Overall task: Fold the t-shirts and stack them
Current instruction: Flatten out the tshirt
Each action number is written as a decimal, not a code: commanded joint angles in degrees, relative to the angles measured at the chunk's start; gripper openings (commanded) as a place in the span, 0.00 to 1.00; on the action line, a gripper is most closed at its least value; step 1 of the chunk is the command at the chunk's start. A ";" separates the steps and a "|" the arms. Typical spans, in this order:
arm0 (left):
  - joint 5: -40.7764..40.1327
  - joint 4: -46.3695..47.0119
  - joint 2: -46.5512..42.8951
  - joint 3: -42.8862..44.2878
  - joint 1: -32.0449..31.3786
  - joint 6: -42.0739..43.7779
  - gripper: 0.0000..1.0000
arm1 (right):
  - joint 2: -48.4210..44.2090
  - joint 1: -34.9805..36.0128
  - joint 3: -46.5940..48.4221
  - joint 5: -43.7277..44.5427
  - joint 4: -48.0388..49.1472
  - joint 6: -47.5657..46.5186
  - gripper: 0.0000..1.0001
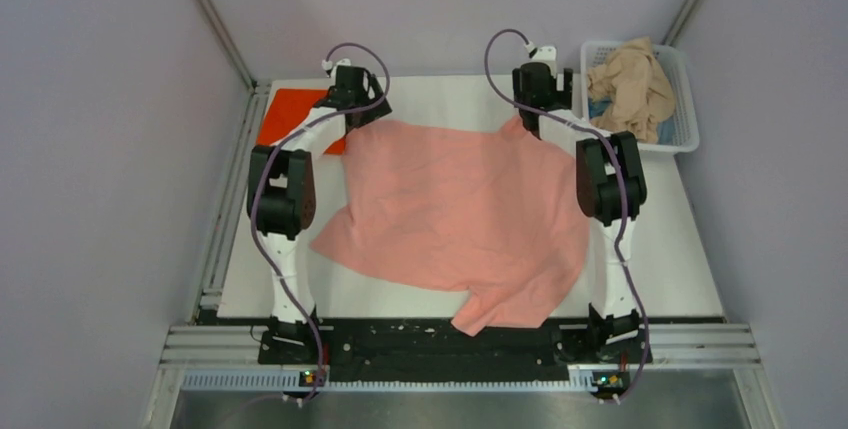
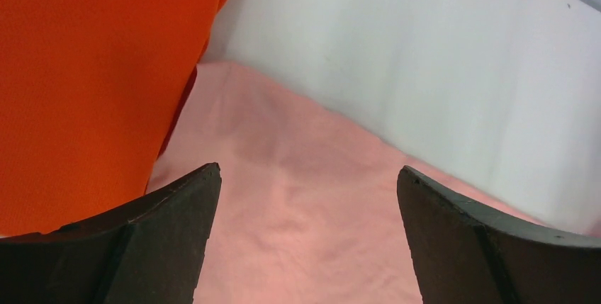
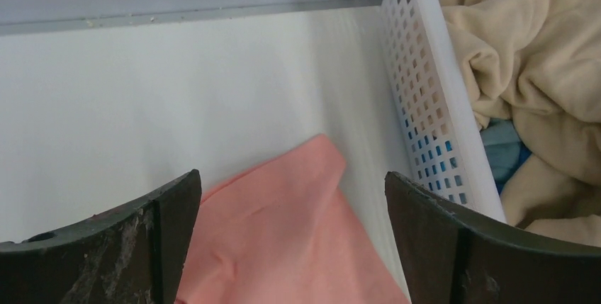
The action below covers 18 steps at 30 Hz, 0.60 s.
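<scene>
A salmon-pink t-shirt (image 1: 460, 214) lies spread over the middle of the white table, its near sleeve hanging past the front edge. A folded orange-red t-shirt (image 1: 292, 117) lies at the far left, partly under my left arm. My left gripper (image 2: 308, 176) stands open above the pink cloth (image 2: 298, 205), beside the orange-red tee (image 2: 85, 84). My right gripper (image 3: 290, 180) is open over the pink shirt's far right corner (image 3: 290, 226). A beige-tan t-shirt (image 1: 632, 84) lies bunched in the basket.
A white lattice basket (image 1: 680, 99) stands at the far right corner, close to my right gripper; its wall (image 3: 425, 98) shows in the right wrist view with blue cloth (image 3: 500, 148) under the beige one. Grey walls enclose the table on three sides.
</scene>
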 commanded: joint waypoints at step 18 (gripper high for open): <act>8.01 13.16 -43.71 -55.94 -2.64 -10.31 0.99 | -32.67 -0.20 -43.94 -37.70 1.71 28.64 0.99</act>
